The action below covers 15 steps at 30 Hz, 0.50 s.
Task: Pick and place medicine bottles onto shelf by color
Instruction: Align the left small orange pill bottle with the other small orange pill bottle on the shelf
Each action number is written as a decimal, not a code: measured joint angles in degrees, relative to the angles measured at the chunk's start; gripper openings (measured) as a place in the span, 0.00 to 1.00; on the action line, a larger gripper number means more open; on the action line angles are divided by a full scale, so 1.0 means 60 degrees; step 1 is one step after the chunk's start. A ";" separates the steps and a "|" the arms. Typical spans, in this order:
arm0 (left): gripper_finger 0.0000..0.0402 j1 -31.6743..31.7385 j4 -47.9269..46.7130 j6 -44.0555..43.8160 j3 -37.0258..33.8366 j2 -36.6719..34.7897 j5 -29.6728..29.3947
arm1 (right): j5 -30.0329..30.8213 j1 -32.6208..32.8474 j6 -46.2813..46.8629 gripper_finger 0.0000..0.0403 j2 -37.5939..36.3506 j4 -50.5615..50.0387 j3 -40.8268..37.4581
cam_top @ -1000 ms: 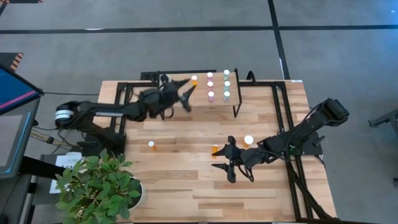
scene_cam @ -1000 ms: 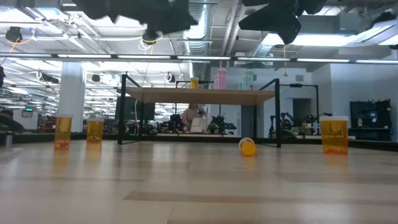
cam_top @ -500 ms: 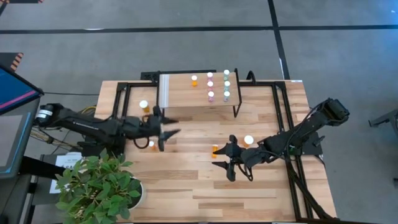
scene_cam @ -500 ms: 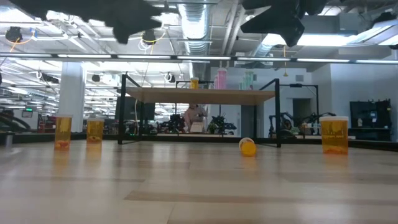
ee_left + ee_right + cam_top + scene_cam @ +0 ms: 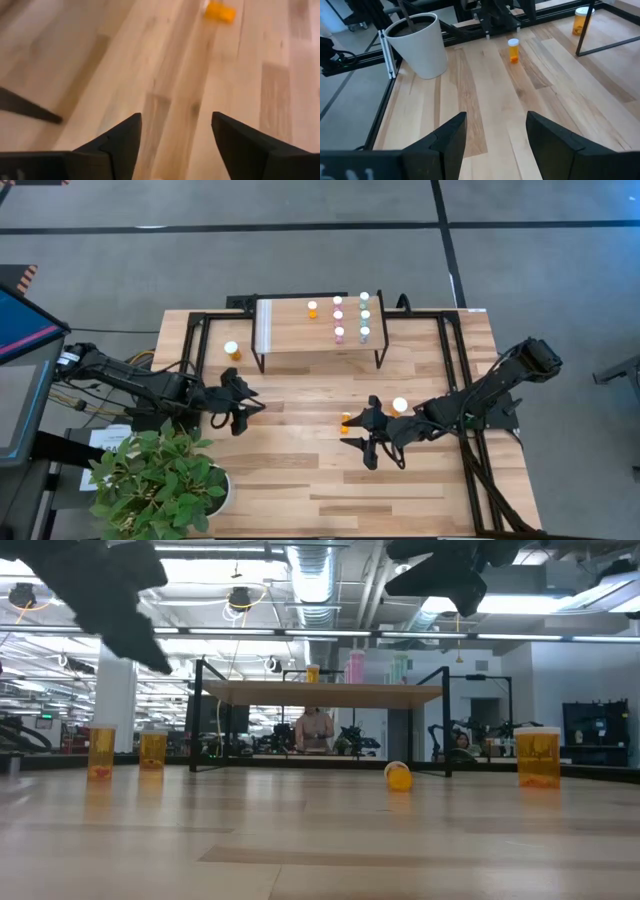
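Left tool (image 5: pixel 243 406) is hovering left of centre, fingers apart, empty; a small orange white-capped bottle (image 5: pixel 345 422) is lying right of it, beside the right tool (image 5: pixel 364 442), also spread.

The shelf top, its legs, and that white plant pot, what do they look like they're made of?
The shelf top looks like light, matte wood, with visible grain. Its legs appear to be thin black metal rod. The white plant pot looks like smooth plastic or glazed ceramic; its even surface leaves that open.
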 joint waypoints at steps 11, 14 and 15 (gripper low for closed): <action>0.66 0.0025 -0.2656 -0.0905 0.0321 0.0096 0.1449 | 0.0003 -0.0001 -0.0029 0.56 0.0000 -0.0036 -0.0004; 0.66 0.0022 -0.2885 -0.1050 0.0321 0.0213 0.1192 | 0.0001 -0.0004 -0.0029 0.56 0.0000 -0.0040 -0.0004; 0.66 0.0022 -0.2851 -0.1050 0.0321 0.0293 0.1130 | 0.0002 -0.0004 -0.0029 0.56 0.0003 -0.0037 -0.0004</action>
